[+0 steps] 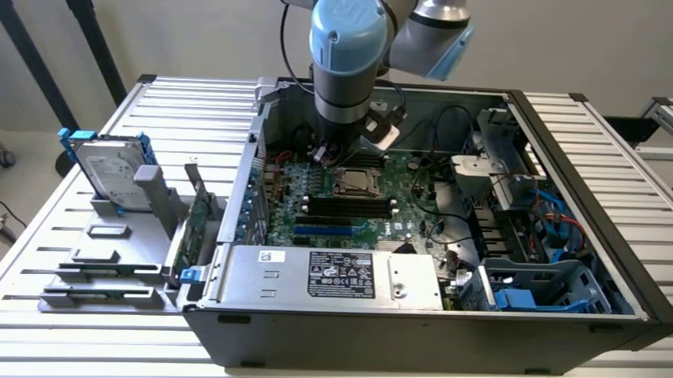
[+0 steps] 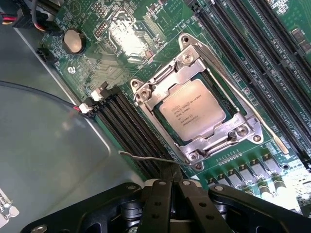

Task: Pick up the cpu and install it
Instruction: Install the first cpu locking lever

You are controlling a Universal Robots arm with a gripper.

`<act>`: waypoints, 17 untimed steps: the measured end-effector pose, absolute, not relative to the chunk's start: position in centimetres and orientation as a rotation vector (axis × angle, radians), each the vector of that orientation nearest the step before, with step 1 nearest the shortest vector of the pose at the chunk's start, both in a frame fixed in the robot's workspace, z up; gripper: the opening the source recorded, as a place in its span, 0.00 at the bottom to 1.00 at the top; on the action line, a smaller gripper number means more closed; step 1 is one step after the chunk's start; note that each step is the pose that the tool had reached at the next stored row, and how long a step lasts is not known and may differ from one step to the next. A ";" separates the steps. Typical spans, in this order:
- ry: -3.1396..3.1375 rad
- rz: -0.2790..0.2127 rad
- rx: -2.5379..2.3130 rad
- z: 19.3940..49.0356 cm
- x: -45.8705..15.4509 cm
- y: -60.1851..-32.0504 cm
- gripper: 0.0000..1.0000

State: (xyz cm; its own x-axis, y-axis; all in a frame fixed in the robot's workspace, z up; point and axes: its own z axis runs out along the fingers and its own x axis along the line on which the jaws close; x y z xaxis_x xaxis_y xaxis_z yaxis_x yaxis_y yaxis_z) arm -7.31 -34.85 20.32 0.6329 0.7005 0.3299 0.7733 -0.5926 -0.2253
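1. An open computer case (image 1: 315,331) lies on its side, so the motherboard (image 1: 405,177) faces up within reach.
2. The gripper (image 2: 171,187), clenched and seemingly empty, hovers just beside the socket.
3. The cpu (image 2: 193,115) sits in the socket, with a metal frame (image 2: 187,73) around its edges, apparently pinning it.

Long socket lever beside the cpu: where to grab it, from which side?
Probably the flattened lever tip, which juts past the corner of the socket frame. Come from above, on the side of the memory slots; the rest of the rod lies tight along the frame.
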 end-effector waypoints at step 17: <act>-1.178 -0.293 -2.511 19.9 -6.9 -34.8 0.11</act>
